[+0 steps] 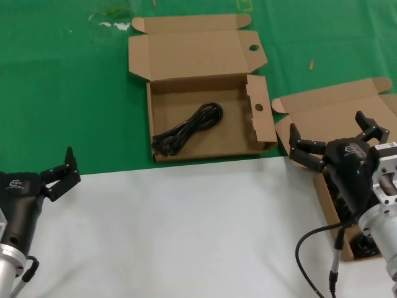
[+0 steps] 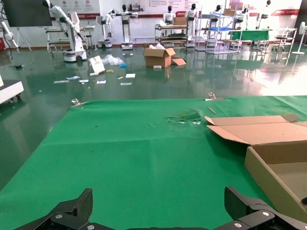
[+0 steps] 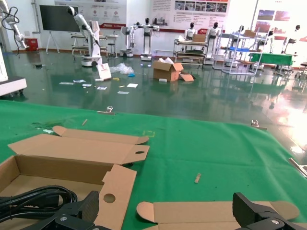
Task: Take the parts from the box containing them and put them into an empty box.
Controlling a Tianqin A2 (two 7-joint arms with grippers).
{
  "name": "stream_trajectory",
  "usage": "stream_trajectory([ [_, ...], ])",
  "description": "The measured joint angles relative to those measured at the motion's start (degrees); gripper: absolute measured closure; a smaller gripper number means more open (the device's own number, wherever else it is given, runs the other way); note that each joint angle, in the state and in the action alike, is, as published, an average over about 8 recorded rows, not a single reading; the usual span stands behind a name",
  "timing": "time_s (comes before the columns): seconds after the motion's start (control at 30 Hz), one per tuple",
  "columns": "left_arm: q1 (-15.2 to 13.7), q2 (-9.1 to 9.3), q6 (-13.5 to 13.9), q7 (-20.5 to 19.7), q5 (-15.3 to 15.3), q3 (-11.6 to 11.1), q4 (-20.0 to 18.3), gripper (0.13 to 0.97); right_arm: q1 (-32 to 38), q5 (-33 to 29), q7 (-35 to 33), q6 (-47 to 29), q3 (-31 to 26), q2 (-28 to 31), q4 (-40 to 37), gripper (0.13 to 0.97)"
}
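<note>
The left gripper (image 1: 62, 171) hangs low at the white table's (image 1: 186, 230) left edge, fingers spread, holding nothing. The right gripper (image 1: 338, 139) is poised above the plain-lidded cardboard box (image 1: 322, 115) at the right, fingers wide apart and empty; black cables (image 1: 361, 247) show inside that box, beneath the arm. Farther back, on the green mat (image 1: 62, 93), the box with round-holed flaps (image 1: 198, 53) lies open, and one black bundled power cable (image 1: 189, 128) rests coiled on its floor, near the middle.
</note>
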Motion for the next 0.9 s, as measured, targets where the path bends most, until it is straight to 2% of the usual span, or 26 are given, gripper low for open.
stream_trajectory([
  [0.9, 0.0, 0.00, 0.0, 0.0, 0.0, 0.0, 0.0, 0.132, 0.0, 0.0, 0.0, 0.0, 0.0, 0.0, 0.0, 0.129],
])
